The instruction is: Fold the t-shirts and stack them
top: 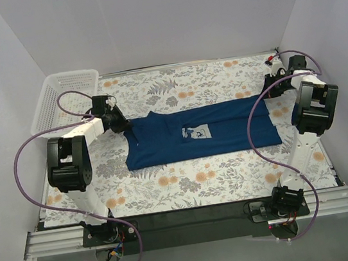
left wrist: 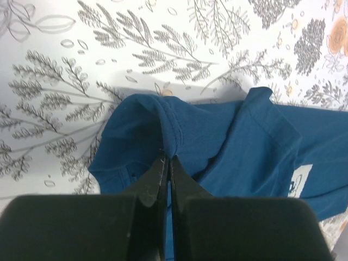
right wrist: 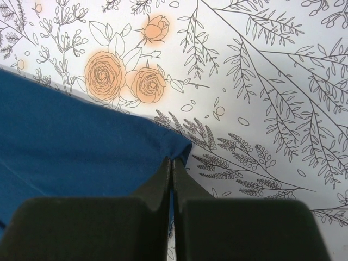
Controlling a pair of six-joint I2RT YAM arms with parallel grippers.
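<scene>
1. Left jaws: nearly closed. The black tips pinch a raised ridge of navy fabric at the far-left corner of the t-shirt (top: 182,143).
2. Right jaws: fully closed on the shirt's far-right corner. A sliver of blue shows in the slit between the tips.
3. The garment lies spread lengthwise across the middle of the table (top: 219,173), running from left to right. It is soft, matt navy knit with a light grey square print (top: 198,132) near its centre.
4. View differences:
   - The top view alone shows the whole shirt and both arms, but the wrists hide the pinch points there.
   - The left wrist view shows the cloth drawn up into a fold with a stitched seam, and the print's edge at the right.
   - The right wrist view shows flat, smooth cloth ending in a straight edge and a corner.
5. The table cover is white, printed with grey line-drawn foliage and orange roses.
6. A white plastic lattice basket (top: 65,94) stands at the far-left corner, apart from the shirt.
7. Purple cables (top: 25,158) loop from each arm.
</scene>
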